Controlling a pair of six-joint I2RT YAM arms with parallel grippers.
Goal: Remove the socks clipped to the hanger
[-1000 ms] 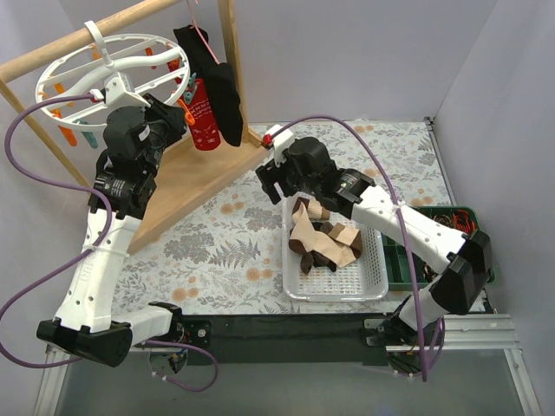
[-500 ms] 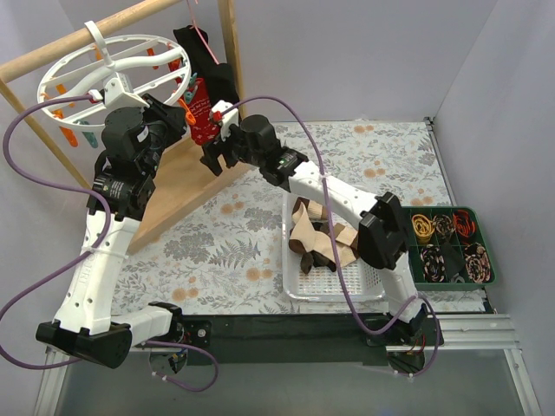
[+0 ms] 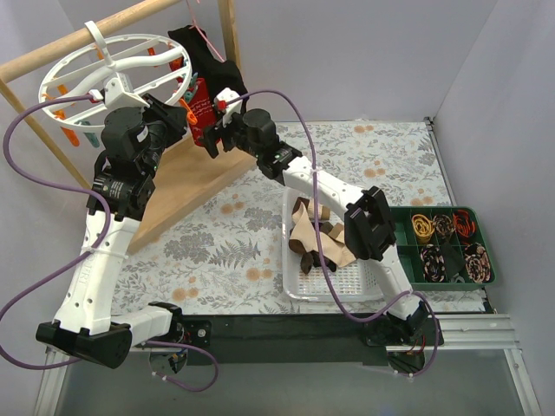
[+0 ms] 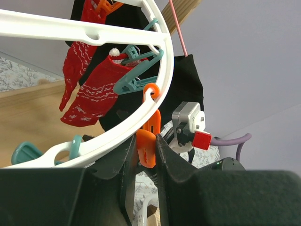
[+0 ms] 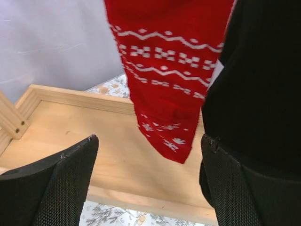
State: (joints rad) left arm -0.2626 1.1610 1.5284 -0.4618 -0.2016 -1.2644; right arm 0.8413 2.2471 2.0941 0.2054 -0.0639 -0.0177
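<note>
The white ring hanger [image 3: 113, 65] hangs from the wooden rod, its rim also in the left wrist view [image 4: 94, 35]. Two red socks with white patterns [image 4: 94, 92] hang, one from teal clips, the other from an orange clip. My left gripper [image 3: 173, 117] is shut on an orange clip [image 4: 146, 146] at the ring's rim. My right gripper [image 3: 217, 130] is open, its jaws wide apart on either side of the lower end of a red sock [image 5: 164, 94]. Several tan and dark brown socks [image 3: 316, 238] lie in the white basket [image 3: 373, 290].
A large black T-shirt [image 5: 263, 94] on a pink wire hanger [image 3: 201, 35] hangs right beside the red sock. The wooden rack's base board [image 3: 186, 186] lies under both grippers. A green compartment tray [image 3: 451, 247] stands at the right.
My right arm has swung from above the basket to the back left, up to the red sock on the hanger. The left arm has stayed in place.
</note>
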